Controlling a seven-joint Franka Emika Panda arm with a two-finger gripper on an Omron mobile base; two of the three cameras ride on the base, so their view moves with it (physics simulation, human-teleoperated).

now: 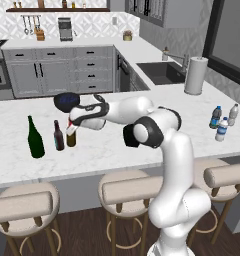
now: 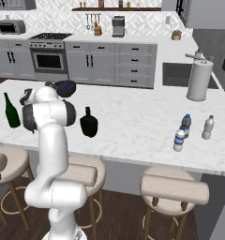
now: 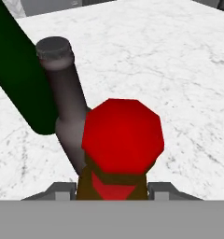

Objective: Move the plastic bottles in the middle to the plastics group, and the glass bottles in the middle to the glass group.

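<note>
My gripper [image 1: 72, 127] is shut on the slim amber-brown bottle [image 1: 71, 138], which stands upright just right of the dark-brown labelled bottle [image 1: 58, 136] and the tall green bottle [image 1: 35, 137]. Looking down from the hand, the amber bottle's red top [image 3: 122, 135] sits between my fingertips, with the brown bottle's neck [image 3: 62, 93] and the green bottle [image 3: 13, 79] close behind it. The squat black bottle [image 2: 88, 123] stands alone mid-counter. At the far right, the blue-and-white water bottle [image 1: 222, 129] stands beside the blue-capped bottle [image 1: 215, 117] and the greyish bottle [image 1: 233, 114].
A dark bowl [image 1: 67, 100] sits on the counter behind my hand. A paper towel roll [image 1: 196, 75] stands by the sink [image 1: 162, 72] at the back right. Round stools [image 1: 124, 187] line the counter's front edge.
</note>
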